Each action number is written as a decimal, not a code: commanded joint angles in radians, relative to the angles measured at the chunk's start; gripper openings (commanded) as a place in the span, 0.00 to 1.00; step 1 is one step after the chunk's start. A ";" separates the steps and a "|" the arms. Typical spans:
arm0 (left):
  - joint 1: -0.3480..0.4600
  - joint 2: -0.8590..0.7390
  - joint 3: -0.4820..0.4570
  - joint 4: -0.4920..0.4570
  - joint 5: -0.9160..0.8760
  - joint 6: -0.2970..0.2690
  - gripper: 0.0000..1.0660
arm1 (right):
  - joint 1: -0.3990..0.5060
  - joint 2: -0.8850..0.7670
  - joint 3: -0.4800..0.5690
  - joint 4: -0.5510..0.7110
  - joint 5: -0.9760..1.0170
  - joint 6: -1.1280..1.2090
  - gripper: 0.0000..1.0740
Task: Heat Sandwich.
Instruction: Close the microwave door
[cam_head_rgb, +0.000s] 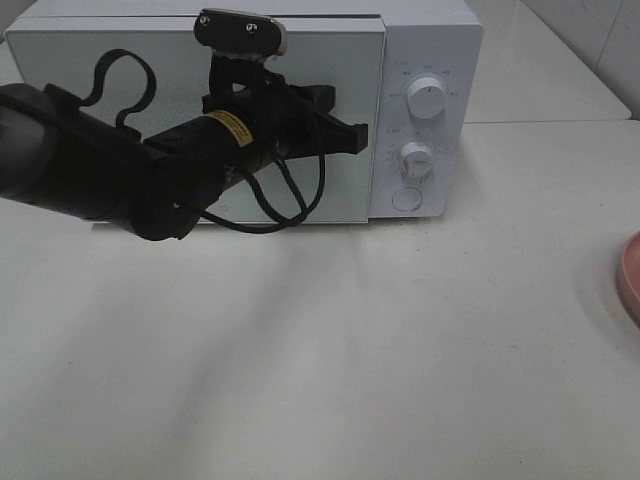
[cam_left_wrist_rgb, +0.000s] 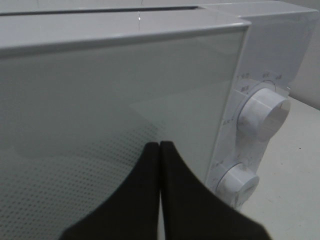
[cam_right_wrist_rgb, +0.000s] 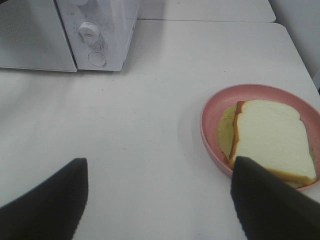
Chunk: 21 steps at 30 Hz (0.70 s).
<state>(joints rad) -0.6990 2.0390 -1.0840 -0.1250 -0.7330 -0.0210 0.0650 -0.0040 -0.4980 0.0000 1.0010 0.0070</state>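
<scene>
Task barely begun. Microwave (cam_head_rgb: 240, 110) door shut, nothing yet heated; opening, loading, closing and setting the dials all left. Sandwich (cam_right_wrist_rgb: 270, 140) on pink plate (cam_right_wrist_rgb: 212, 107), well right of the microwave on the counter (cam_head_rgb: 320, 350), untouched.

Left hand (cam_head_rgb: 355, 137) clenched and empty, tips close against the microwave door near its right edge; contact probably made, hard to confirm. Right hand (cam_right_wrist_rgb: 159, 197) released, wide, holding nothing, poised near the plate.

Sandwich shown only by right wrist view; exterior high view caught merely the plate's rim. Pressed-together fingers (cam_left_wrist_rgb: 175, 200) clear only in left wrist view.
</scene>
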 joint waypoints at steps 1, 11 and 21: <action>0.013 0.030 -0.070 -0.086 -0.001 0.009 0.00 | -0.008 -0.028 0.001 0.000 -0.005 0.002 0.71; 0.013 0.065 -0.117 -0.103 0.038 0.030 0.00 | -0.008 -0.028 0.001 0.000 -0.005 0.002 0.71; 0.010 0.057 -0.117 -0.098 0.038 0.031 0.00 | -0.008 -0.028 0.001 0.000 -0.005 0.002 0.71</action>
<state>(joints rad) -0.7120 2.1020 -1.1820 -0.1290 -0.6680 0.0100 0.0650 -0.0040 -0.4980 0.0000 1.0010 0.0070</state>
